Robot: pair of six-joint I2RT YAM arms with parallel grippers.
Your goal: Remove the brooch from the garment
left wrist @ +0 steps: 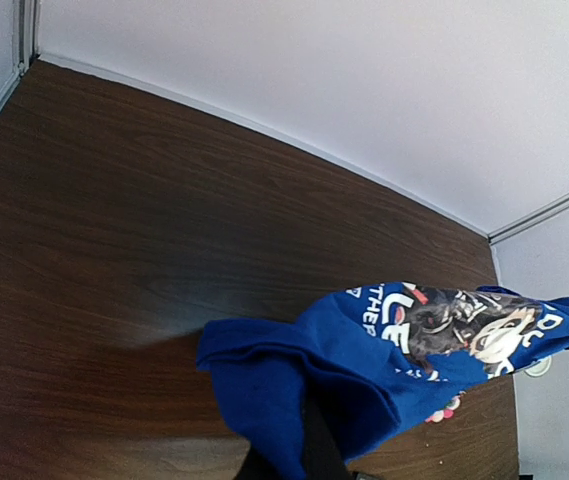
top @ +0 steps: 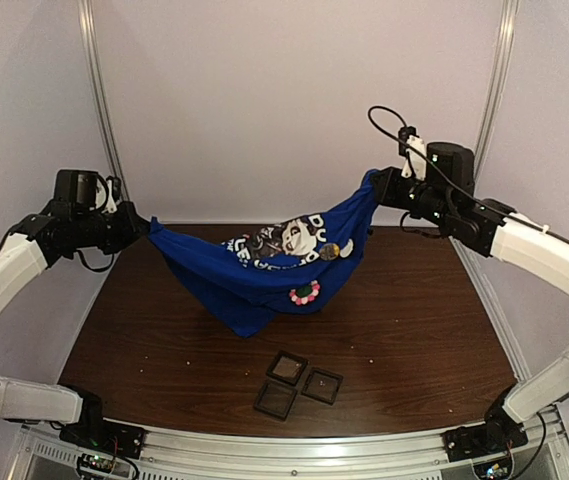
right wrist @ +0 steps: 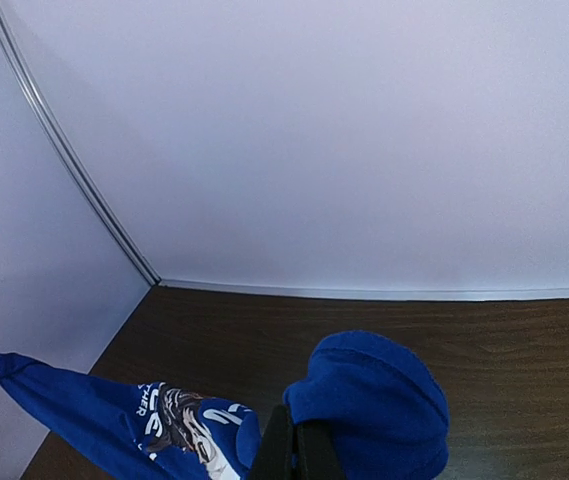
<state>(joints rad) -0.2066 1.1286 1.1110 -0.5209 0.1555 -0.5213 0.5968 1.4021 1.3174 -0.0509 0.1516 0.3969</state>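
L gripper (top: pixel 144 228) is clamped on one end of the blue T-shirt (top: pixel 264 280), R gripper (top: pixel 377 188) clamped on the other end. Shirt hangs stretched btwn them, sagging over the table (top: pixel 414 330). Pink-green brooch (top: pixel 305 293) is pinned on the fabric, below R gripper & twd L. Round gold badge (top: pixel 330 251) just above it. Three black trays (top: pixel 294 383) lie well below both grippers

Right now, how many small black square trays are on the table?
3, clustered in front of the held-up T-shirt: rear tray, right tray, front-left tray. The shirt may hide others.
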